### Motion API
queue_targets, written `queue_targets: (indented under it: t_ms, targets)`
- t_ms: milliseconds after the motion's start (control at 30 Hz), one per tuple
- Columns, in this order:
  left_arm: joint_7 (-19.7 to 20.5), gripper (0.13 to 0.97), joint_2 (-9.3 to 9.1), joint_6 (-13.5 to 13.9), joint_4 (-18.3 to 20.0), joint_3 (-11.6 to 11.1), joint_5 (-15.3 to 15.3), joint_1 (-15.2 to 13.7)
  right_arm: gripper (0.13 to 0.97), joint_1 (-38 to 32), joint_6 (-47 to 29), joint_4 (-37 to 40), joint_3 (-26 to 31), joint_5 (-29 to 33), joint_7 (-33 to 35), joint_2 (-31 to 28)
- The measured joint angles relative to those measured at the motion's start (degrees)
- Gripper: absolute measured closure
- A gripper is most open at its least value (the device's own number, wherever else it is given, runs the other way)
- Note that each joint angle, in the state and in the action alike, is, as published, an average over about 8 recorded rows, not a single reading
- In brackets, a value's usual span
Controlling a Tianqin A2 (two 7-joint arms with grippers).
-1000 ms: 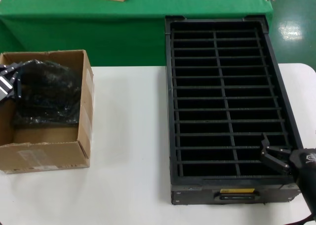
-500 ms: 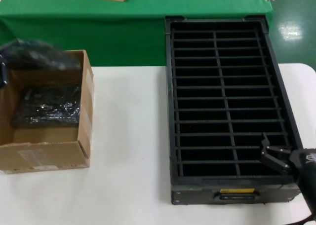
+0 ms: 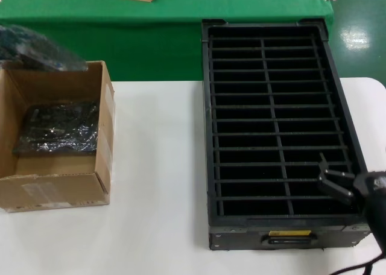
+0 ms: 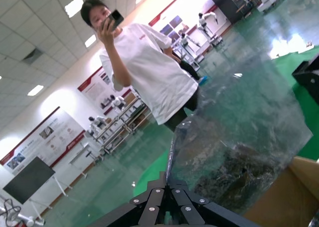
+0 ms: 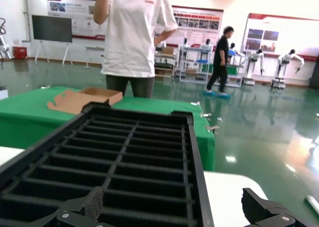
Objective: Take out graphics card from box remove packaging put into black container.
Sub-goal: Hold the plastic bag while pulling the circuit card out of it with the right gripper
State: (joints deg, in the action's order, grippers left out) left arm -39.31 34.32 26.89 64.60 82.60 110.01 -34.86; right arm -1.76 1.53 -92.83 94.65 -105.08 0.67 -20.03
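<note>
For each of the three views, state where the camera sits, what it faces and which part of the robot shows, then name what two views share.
Head view: on the head, looking down at the box and black container; right gripper shows.
Left wrist view: on the left wrist, facing the bagged graphics card clamped in the left gripper.
Right wrist view: on the right wrist, looking across the container; open right gripper shows.
Shared: head and right wrist views both show the container.

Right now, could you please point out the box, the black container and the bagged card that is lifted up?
box [image 3: 57,187], head view, on its front cardboard wall.
black container [image 3: 207,136], head view, on its left rim.
bagged card [image 3: 42,49], head view, on the shiny bag above the box.
</note>
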Motion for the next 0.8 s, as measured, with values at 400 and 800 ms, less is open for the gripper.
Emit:
queue_targets:
  t_ms: [400, 800]
  targets:
    - [5.3, 0.958, 0.42, -0.7, 10.9, -0.8, -0.7, 7.0, 0.129, -8.3, 5.7, -2.1, 12.2, -8.1, 3.4, -10.0]
    - [8.4, 0.958, 0.15, -0.8, 17.2, 0.3, -2.0, 11.0, 0.129, -21.5, 4.5, 0.9, 24.5, -13.2, 5.0, -13.6]
